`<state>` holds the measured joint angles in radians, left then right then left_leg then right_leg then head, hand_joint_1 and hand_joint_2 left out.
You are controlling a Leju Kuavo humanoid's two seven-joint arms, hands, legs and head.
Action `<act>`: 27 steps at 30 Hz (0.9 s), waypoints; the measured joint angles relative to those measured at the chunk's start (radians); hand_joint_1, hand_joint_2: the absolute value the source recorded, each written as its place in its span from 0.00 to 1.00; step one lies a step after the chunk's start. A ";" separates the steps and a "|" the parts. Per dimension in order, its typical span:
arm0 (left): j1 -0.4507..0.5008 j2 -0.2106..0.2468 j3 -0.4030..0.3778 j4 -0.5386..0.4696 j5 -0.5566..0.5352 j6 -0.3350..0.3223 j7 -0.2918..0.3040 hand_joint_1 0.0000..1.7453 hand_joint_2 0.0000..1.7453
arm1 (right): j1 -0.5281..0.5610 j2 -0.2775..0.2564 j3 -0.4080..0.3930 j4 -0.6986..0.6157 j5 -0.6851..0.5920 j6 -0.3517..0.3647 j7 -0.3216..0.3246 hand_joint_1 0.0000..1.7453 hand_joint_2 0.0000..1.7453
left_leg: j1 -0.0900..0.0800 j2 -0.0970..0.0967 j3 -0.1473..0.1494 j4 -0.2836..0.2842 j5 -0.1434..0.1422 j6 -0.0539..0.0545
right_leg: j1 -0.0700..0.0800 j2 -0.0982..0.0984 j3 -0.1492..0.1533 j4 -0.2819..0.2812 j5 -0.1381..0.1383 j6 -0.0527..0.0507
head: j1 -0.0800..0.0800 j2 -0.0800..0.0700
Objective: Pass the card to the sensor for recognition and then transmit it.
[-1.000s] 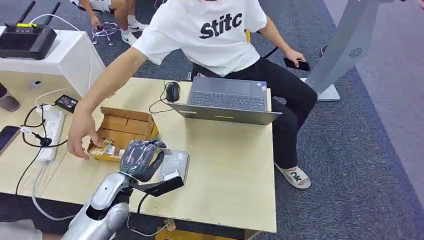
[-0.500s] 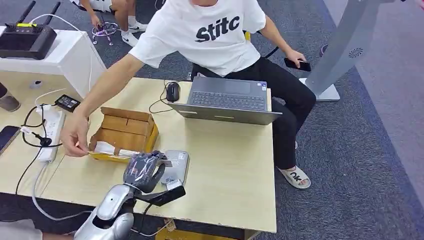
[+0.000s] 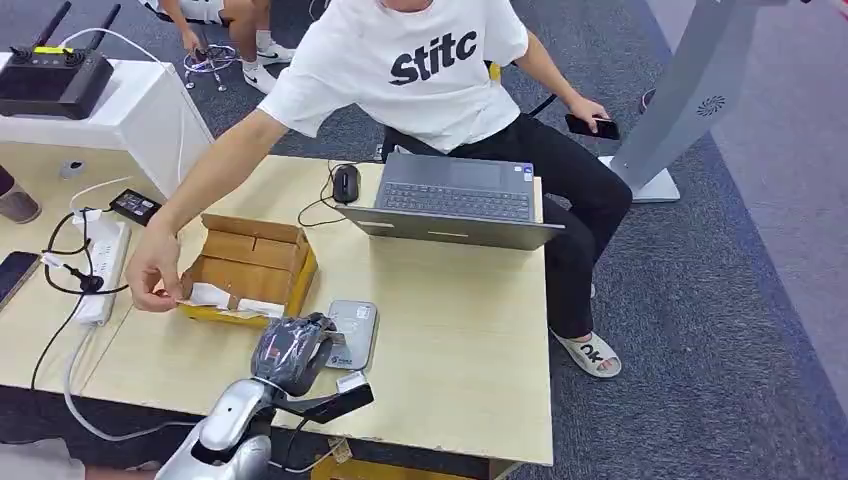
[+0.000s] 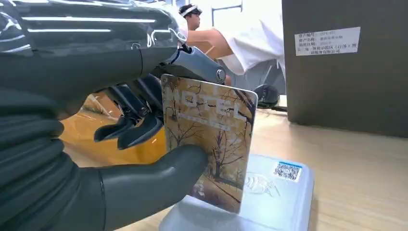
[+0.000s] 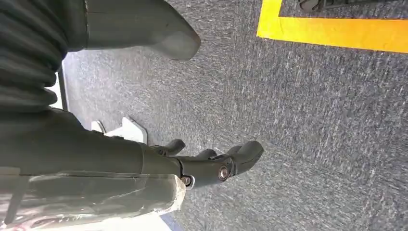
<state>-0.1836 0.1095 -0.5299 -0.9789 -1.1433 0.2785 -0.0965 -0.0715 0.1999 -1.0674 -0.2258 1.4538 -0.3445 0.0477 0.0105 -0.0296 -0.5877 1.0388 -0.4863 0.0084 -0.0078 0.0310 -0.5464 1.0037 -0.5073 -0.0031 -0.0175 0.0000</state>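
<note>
Partly behind left hand (image 3: 291,352): card (image 4: 208,149), sensor (image 3: 352,331).

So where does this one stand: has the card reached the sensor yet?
Done: the left hand holds the card, picked up. In hand: the card stands over the grey sensor beside the cardboard box; whether it has read is not visible. Left: passing it on; the right hand hangs open.

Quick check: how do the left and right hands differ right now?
The left hand grips the card upright over the grey sensor on the table; the right hand holds nothing, its fingers apart. The left is raised at the table; the right hangs above carpet. Both have dark fingers.
</note>
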 joint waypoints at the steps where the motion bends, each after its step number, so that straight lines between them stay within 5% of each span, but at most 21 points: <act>1: 0.000 -0.001 0.000 0.003 -0.002 0.002 0.000 1.00 1.00 | 0.000 0.000 0.001 0.000 0.000 0.000 0.000 0.00 1.00 | 0.000 0.000 0.000 0.000 0.000 0.000 | 0.000 0.000 0.000 0.000 0.000 0.000 | 0.000 0.000; 18: 0.007 -0.006 0.023 0.014 -0.009 0.029 -0.011 1.00 1.00 | 0.000 0.002 0.004 0.001 -0.002 -0.003 0.000 0.00 1.00 | 0.000 0.000 0.000 0.000 0.000 0.000 | 0.000 0.000 0.000 0.000 0.000 0.000 | 0.000 0.000; 27: -0.023 0.084 0.061 -0.265 -0.021 -0.041 -0.024 1.00 1.00 | 0.005 0.002 0.002 0.001 -0.029 -0.010 -0.003 0.00 1.00 | 0.000 0.000 0.000 0.000 0.000 0.000 | 0.000 0.000 0.000 0.000 0.000 0.000 | 0.000 0.000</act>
<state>-0.2069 0.1939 -0.4684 -1.2437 -1.1647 0.2374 -0.1202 -0.0663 0.2014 -1.0655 -0.2251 1.4245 -0.3548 0.0446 0.0109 -0.0298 -0.5877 1.0387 -0.4862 0.0083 -0.0074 0.0308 -0.5466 1.0038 -0.5072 -0.0032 -0.0172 0.0000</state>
